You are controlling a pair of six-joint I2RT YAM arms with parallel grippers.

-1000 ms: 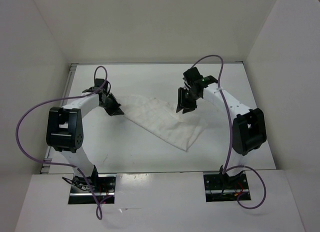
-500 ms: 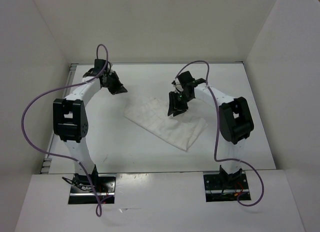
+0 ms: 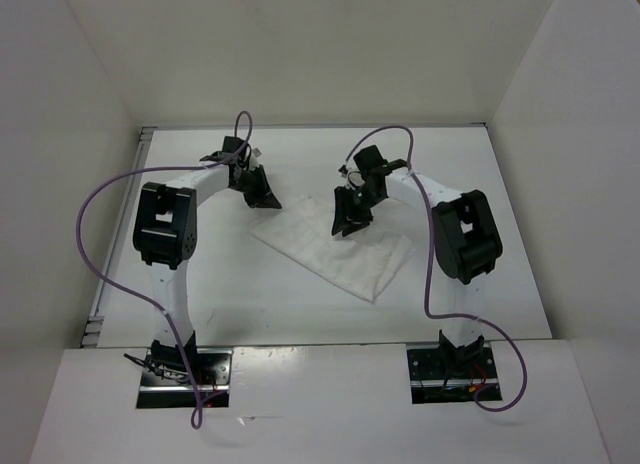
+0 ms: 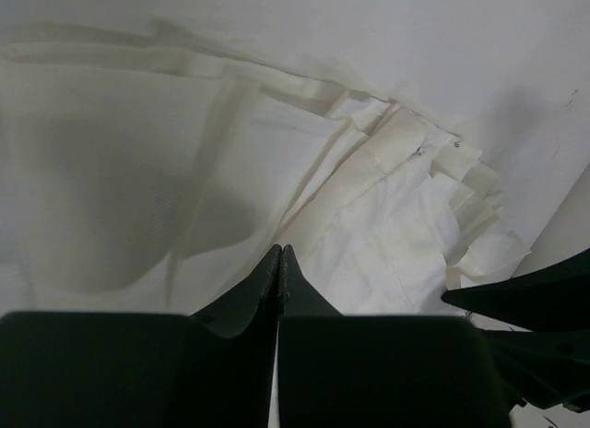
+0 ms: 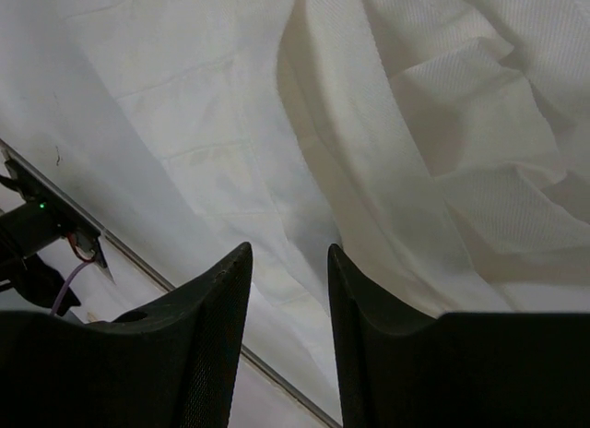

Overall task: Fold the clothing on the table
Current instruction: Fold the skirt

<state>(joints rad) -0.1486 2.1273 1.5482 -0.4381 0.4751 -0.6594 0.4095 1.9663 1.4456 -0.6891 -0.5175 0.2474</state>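
Two grippers: both hang over the far part of the clothing (image 3: 345,256); the left gripper (image 3: 264,193) is at its far-left corner, the right gripper (image 3: 349,218) above its middle.
Clothing: a slanted, folded band in the middle of the table (image 3: 480,184), with layered edges.
Left jaws: pressed together, and I see no fabric between them.
Right jaws: standing apart, holding nothing, with fabric just below.
Step in hand: I think one fold is laid and the arms are taking position for the next.
Next move: probably the right gripper must descend and pinch an edge; the left must open later.
Changed since a second ago: the clothing reached further left then and is shorter now. The left gripper went from that end to the far-left corner, and the right one shifted slightly left.
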